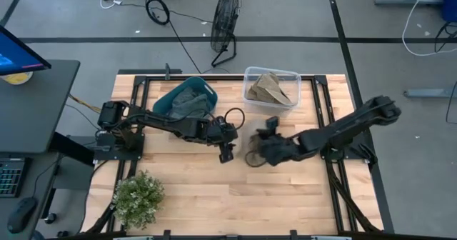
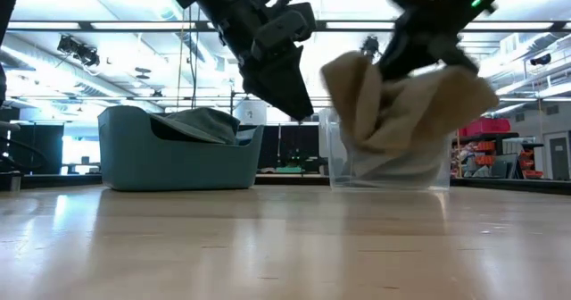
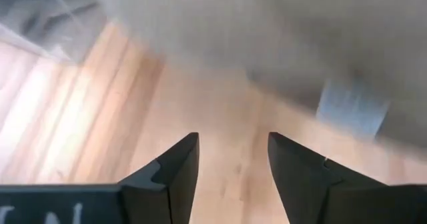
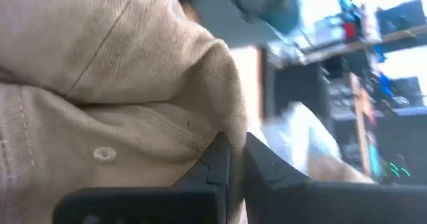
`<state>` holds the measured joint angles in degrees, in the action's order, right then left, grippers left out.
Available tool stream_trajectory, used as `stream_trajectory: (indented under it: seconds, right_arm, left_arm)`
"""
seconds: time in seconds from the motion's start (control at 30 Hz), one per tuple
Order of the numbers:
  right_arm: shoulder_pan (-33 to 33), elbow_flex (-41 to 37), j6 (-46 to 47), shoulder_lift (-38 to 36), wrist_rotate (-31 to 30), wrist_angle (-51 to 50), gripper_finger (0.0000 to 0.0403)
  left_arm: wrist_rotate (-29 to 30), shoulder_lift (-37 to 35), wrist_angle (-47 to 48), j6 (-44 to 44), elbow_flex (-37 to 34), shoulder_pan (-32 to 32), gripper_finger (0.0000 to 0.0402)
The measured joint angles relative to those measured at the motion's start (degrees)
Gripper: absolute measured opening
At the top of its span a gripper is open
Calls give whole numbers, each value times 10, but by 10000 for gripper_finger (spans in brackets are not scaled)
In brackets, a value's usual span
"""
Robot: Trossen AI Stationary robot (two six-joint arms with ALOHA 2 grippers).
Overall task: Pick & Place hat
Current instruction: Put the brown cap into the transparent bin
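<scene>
Nearest the lens, pinched tan cloth: hat (image 4: 113,97) caught between the right gripper (image 4: 235,159) fingers, jaws nearly closed on a fold of the fabric, crown bunched just beside the fingertips.

Far left on the table, a potted plant (image 1: 138,197), well apart from either set of fingers. Next, a teal bin (image 1: 184,99) holding grey cloth, behind the left arm. Then the left gripper (image 3: 232,159), fingers (image 3: 179,167) parted a moderate way with only bare wood (image 3: 227,144) between them, nothing held, the hat's pale mass blurred just beyond the tips. Then the hat again (image 2: 401,112), hanging off the table from the right gripper (image 1: 255,153), near mid-table. Behind it, a clear tub (image 1: 271,88) with another tan item inside, well beyond the fingertips.

Judging progress: pick apparently done, hat lifted clear of the wood. Left to do, probably: carry to a container, likely one of the two at the back, and release. Cannot tell which one.
</scene>
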<state>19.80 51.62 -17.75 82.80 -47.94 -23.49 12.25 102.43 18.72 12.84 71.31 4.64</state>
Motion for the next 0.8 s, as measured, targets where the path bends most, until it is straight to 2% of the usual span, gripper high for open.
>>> stream_trajectory:
  seconds: [0.1, 0.17, 0.27, 0.37, 0.47, 0.6, 0.7, 0.8]
  right_arm:
    - [21, 0, 40, -62, -50, -95, 11]
    - [31, 0, 30, -102, -93, -140, 11]
    - [37, 0, -86, -154, -200, -160, 11]
    - [28, 0, -266, -196, -276, -152, 12]
    - [-4, 0, -408, -232, -274, -151, 13]
    - [-69, 0, -515, -268, -257, -150, 12]
    - [-120, 0, -618, -284, -199, -125, 12]
    - [-170, 0, -692, -288, -113, -41, 12]
  left_arm:
    - [21, 0, 0, 0, 0, 0, 178]
    - [24, 0, 0, -1, 0, 0, 177]
    - [23, 0, 0, -1, 0, 0, 177]
    - [24, 0, 0, -1, 0, 0, 177]
    - [24, 0, -1, -1, 0, 0, 177]
    - [24, 0, -9, -2, 0, 0, 177]
    - [24, 0, -25, -2, 0, -1, 177]
    - [24, 0, -32, -2, 0, -1, 177]
